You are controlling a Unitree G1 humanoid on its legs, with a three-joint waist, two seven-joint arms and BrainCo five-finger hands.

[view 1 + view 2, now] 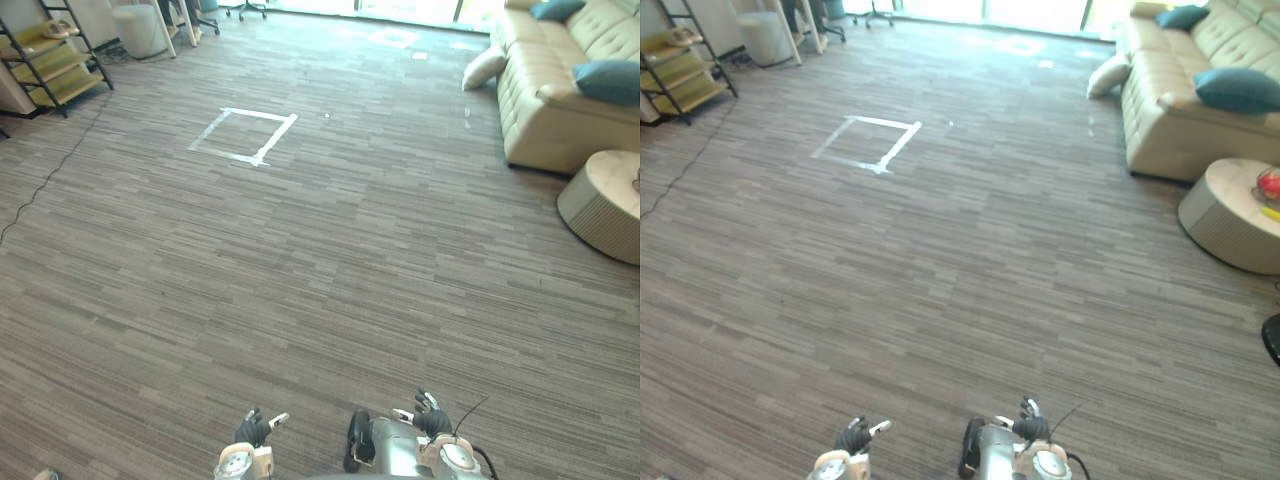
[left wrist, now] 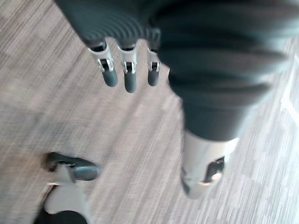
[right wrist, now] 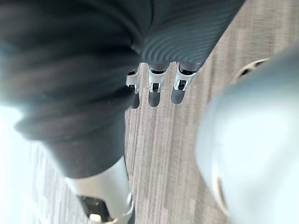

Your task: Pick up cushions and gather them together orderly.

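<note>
Left eye view cuts the cream leather sofa [image 1: 560, 110] at its edge; teal cushions [image 1: 608, 80] lie on its seat, and a cream cushion [image 1: 484, 68] leans against its front on the floor. Right eye view adds a red object [image 1: 1270, 183] on the round beige table [image 1: 1225, 230]. Left hand [image 2: 130, 77] and right hand [image 3: 154, 83] hang empty, fingers straight.

Sofa [image 1: 556, 105] ran off the top and right edges at upper right. Teal cushion [image 1: 610, 80] was cropped by the right edge, second teal cushion [image 1: 556, 8] by the top edge. Round counter [image 1: 1225, 235] was cut at right; red item [image 1: 1269, 184] on it too small to tell. Shelf rack [image 1: 50, 55] was clipped at upper left. Left hand [image 1: 252, 430] and right hand [image 1: 432, 420] were partly cropped at the bottom edge.
</note>
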